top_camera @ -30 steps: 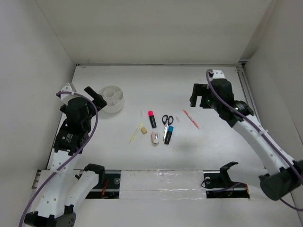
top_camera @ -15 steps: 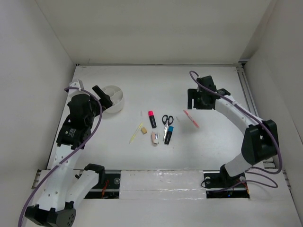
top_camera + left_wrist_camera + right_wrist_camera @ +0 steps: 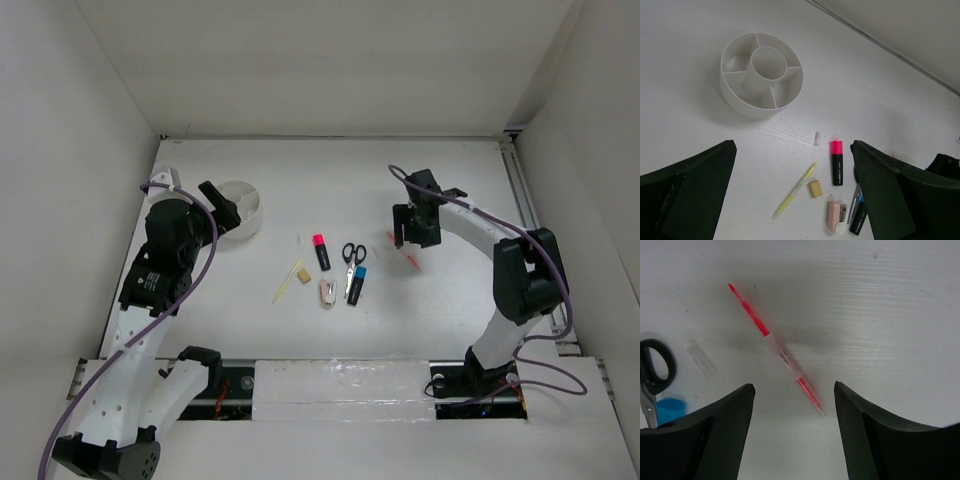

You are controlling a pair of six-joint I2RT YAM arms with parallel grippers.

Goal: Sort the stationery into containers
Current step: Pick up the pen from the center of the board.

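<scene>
Since we want the pink pen (image 3: 782, 356), our right gripper (image 3: 792, 386) straddles it, fingers apart, not yet pinching; our left gripper (image 3: 793, 145) hangs spread near the tray (image 3: 730, 95).

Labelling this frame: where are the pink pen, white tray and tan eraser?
pink pen (image 3: 782, 357), right wrist view, clear mid-barrel.
white tray (image 3: 742, 105), left wrist view, near outer wall.
tan eraser (image 3: 815, 188), left wrist view, top face.
</scene>
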